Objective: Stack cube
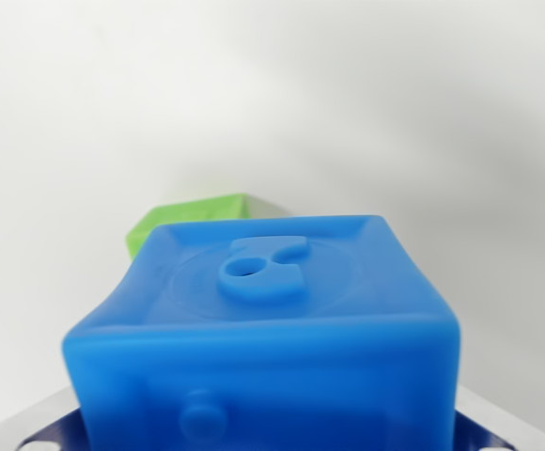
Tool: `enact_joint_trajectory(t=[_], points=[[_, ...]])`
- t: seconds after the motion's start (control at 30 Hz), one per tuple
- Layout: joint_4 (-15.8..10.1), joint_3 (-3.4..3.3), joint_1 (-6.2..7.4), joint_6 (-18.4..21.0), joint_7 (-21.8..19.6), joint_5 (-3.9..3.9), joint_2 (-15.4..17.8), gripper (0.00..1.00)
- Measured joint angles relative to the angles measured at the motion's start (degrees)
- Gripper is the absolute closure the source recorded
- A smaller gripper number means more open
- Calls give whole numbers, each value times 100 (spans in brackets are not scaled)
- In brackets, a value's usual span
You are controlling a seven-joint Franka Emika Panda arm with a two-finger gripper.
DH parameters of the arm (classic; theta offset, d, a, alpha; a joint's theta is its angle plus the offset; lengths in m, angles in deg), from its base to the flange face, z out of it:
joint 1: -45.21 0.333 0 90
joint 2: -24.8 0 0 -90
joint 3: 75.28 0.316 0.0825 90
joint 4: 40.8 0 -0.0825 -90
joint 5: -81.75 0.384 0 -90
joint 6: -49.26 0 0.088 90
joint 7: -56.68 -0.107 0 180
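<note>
Blue cube (pixel 272 329) filling foreground, green cube (pixel 197 218) behind it, jaws hidden

My test bench, plain white surface (pixel 56 310), bare white backdrop (pixel 272 75), moulded blue cube (pixel 272 348), green cube (pixel 193 218), a lab-like tabletop setup

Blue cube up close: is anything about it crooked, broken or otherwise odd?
Nothing looks damaged. The blue cube fills the wrist view, with a green cube partly hidden behind it. The blue one's near edge is blurred, so small flaws there cannot be ruled out.
</note>
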Motion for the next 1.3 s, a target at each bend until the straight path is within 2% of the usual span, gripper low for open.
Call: enact_joint_trajectory(t=[0.93,1.07,1.3], points=[[-775,149,136,-7,702,17,789,100],[-818,152,146,-114,712,17,743,100],[-867,152,147,-480,712,5,369,100]])
